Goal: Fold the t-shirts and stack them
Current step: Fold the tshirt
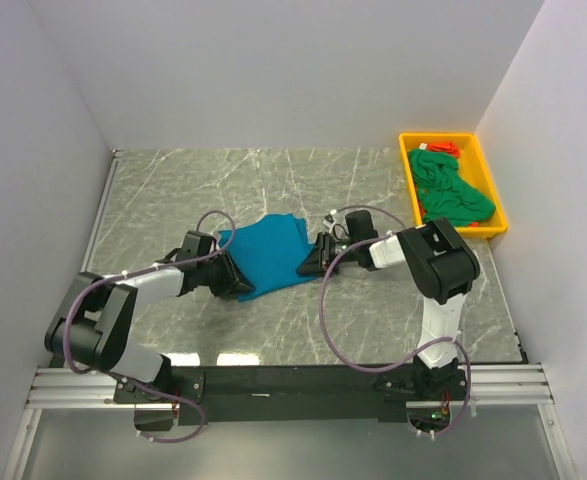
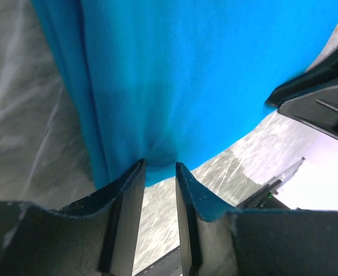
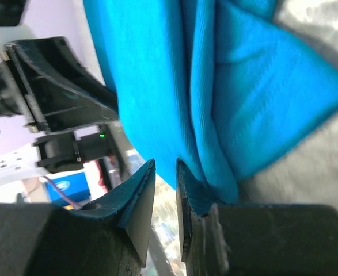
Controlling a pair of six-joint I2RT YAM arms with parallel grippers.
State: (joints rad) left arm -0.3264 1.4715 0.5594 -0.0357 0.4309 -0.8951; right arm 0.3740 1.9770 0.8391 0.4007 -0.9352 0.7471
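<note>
The teal-blue t-shirt (image 1: 268, 255) lies partly folded in the middle of the table. My left gripper (image 1: 241, 283) is at its near-left corner and my right gripper (image 1: 305, 268) at its near-right corner. In the left wrist view the jaws (image 2: 160, 167) stand narrowly apart, with the edge of the shirt (image 2: 174, 80) lying unpinched beneath the tips. In the right wrist view the jaws (image 3: 166, 164) likewise stand slightly apart at the edge of the shirt (image 3: 261, 109), whose folds run toward them. The bright green t-shirt (image 1: 453, 195) and the red-orange piece (image 1: 448, 150) lie in the bin.
The yellow plastic bin (image 1: 496, 190) stands at the back right against the right wall. White walls close the table on the left, back and right. The black rail with the arm bases (image 1: 293, 385) runs along the near edge.
</note>
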